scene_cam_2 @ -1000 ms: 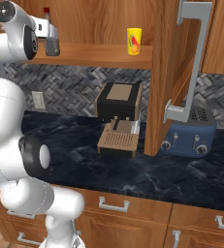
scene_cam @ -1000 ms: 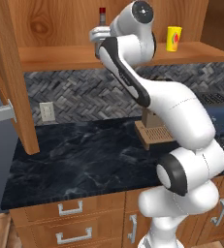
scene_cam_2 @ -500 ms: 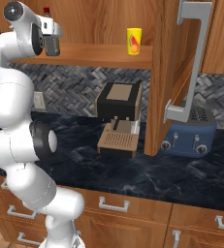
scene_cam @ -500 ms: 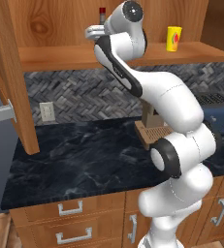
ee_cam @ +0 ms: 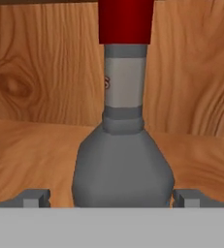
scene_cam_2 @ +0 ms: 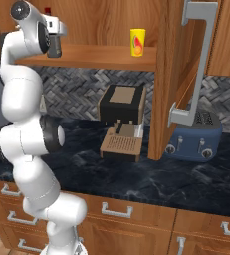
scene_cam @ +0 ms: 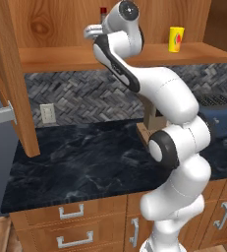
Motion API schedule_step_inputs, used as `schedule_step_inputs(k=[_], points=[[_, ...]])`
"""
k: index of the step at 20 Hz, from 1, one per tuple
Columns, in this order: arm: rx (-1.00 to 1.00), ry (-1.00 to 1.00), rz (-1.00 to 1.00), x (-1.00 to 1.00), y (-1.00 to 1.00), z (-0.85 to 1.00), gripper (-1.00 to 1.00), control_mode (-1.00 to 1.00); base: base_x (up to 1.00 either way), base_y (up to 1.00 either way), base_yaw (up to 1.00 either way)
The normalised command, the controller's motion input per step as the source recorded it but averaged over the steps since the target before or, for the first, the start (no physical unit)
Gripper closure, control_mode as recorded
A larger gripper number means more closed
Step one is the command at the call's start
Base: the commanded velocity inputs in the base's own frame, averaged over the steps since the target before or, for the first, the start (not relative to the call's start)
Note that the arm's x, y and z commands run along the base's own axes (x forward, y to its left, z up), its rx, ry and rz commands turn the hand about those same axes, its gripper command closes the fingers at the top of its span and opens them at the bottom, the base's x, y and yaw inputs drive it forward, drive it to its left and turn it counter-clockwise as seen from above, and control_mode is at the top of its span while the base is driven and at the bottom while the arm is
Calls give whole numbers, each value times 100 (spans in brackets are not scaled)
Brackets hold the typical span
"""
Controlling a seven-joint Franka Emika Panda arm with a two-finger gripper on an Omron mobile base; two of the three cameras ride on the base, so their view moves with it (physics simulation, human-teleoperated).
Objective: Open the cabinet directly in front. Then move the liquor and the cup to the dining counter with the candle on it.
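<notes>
The cabinet (scene_cam: 61, 56) stands open, one door (scene_cam: 7, 74) swung out at the left and the other door (scene_cam_2: 178, 74) at the right. On its shelf the liquor (ee_cam: 123, 169), grey with a red cap (scene_cam: 103, 11), stands upright at the left. The yellow cup (scene_cam: 176, 39) (scene_cam_2: 137, 42) is further right on the same shelf. My gripper (ee_cam: 112, 197) is open at the liquor's rounded body, with one fingertip (ee_cam: 36, 197) on each side and a small gap to the glass. The hand (scene_cam_2: 54, 37) is level with the shelf. The dining counter and candle are out of view.
Below the shelf a black marble counter (scene_cam: 85, 162) carries a coffee machine (scene_cam_2: 121, 117) and a blue toaster (scene_cam_2: 196, 137). A herringbone backsplash with an outlet (scene_cam: 47, 113) runs behind. Drawers with short silver handles (scene_cam: 70, 212) sit under the counter.
The hand has moved a little further in toward the liquor and the arm's elbow has swung. The jaws stayed open; bottle and cup have not moved.
</notes>
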Motion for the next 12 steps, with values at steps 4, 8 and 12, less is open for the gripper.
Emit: schedule_step_inputs(k=[4,8,12], points=[[0,0,0,20,2,0,-100,-100,0,0,0],[0,0,0,9,1,0,-100,-100,0,0,0],[0,0,0,0,1,0,100,-100,0,0,0]])
